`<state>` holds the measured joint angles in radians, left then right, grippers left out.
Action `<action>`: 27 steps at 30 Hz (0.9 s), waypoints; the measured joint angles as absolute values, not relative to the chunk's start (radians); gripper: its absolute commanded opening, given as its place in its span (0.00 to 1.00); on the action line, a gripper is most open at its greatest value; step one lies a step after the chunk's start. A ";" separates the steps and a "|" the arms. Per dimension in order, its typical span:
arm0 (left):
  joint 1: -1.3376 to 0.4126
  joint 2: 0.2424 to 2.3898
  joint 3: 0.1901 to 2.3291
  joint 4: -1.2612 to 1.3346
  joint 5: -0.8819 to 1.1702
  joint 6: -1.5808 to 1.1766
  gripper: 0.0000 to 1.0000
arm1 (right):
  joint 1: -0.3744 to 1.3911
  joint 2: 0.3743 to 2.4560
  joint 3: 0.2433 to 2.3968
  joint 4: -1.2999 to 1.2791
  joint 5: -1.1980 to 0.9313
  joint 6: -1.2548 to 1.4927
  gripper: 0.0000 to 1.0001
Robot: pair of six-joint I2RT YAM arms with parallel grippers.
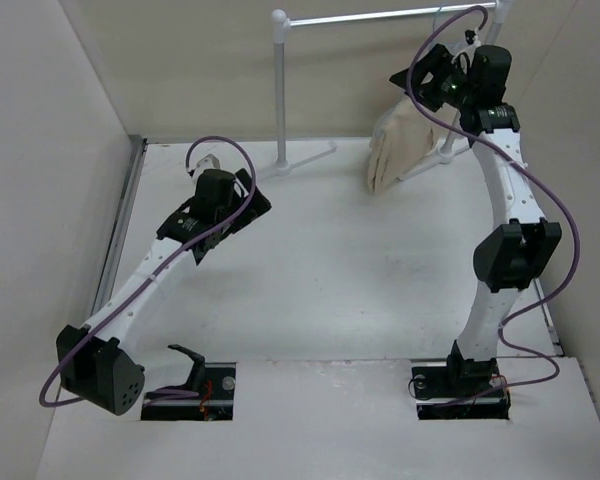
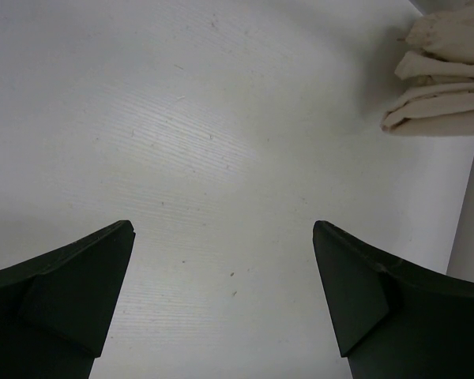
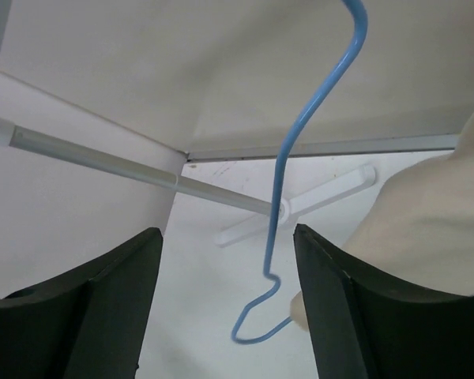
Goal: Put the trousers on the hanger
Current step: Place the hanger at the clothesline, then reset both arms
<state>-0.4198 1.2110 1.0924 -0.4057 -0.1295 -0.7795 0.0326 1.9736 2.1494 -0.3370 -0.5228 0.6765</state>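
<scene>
Scene: two white robot arms with black joints are bolted at the near edge of a white desk (image 1: pixel 330 270), with pale walls on three sides
Left arm: it reaches forward low over the left half of the desk, and a purple cable (image 1: pixel 242 160) loops over it
Left tool (image 2: pixel 221 260): released, with the two dark fingers (image 2: pixel 63 300) spread wide and only bare desk showing between them
Right arm: it stands tall on the right side, with its wrist lifted to the far right corner just under the top bar of the garment rail stand (image 1: pixel 280 80)
Right tool (image 3: pixel 227 237): released, with both fingers apart and nothing pinched; a thin wire passes through the gap close to the right-hand finger, and whether it touches cannot be told
Hanger (image 3: pixel 278 181): a slim blue wire that comes down from the top of the right wrist view, kinks, and curls into a small bend at the bottom, where it meets the cloth edge
Trousers (image 1: pixel 395 145): beige cloth bunched in soft folds, hanging at the far right of the desk just below the right tool and beside the foot of the stand; the lower end reaches the desk surface
Trousers from the left wrist: the folded beige layers sit in the upper right corner, well apart from the left tool
Stand: white tubes with a crossed foot on the desk and a bar across the top
</scene>
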 measured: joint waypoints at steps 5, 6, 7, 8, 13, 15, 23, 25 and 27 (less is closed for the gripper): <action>-0.417 1.223 1.098 -0.401 -0.123 -0.781 1.00 | 0.024 1.930 2.090 -0.332 -0.503 0.670 1.00; -0.417 1.230 1.102 -0.401 -0.121 -0.781 1.00 | 0.020 1.906 2.060 -0.332 -0.496 0.669 1.00; -0.417 1.238 1.108 -0.402 -0.120 -0.781 1.00 | 0.020 1.880 2.030 -0.333 -0.488 0.668 1.00; -0.417 1.247 1.116 -0.402 -0.120 -0.781 1.00 | 0.019 1.845 1.988 -0.330 -0.477 0.665 1.00; -0.439 1.305 1.159 -0.399 -0.118 -0.780 1.00 | 0.009 1.584 1.711 -0.327 -0.412 0.648 1.00; -0.466 1.324 1.163 -0.393 -0.118 -0.780 1.00 | 0.003 1.452 1.589 -0.326 -0.378 0.642 1.00; -0.581 1.420 1.166 -0.389 -0.109 -0.771 1.00 | -0.055 0.989 1.089 -0.311 -0.221 0.660 1.00; -0.600 1.439 1.166 -0.389 -0.109 -0.768 1.00 | -0.077 0.913 0.968 -0.321 -0.181 0.692 1.00; -0.620 1.456 1.166 -0.390 -0.110 -0.766 1.00 | -0.097 0.844 0.839 -0.349 -0.140 0.732 1.00</action>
<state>-0.6201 1.4563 1.1664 -0.3897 -0.1101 -0.7662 -0.0971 0.8444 0.8394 -0.3489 -0.1398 0.7319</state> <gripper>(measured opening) 0.997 0.999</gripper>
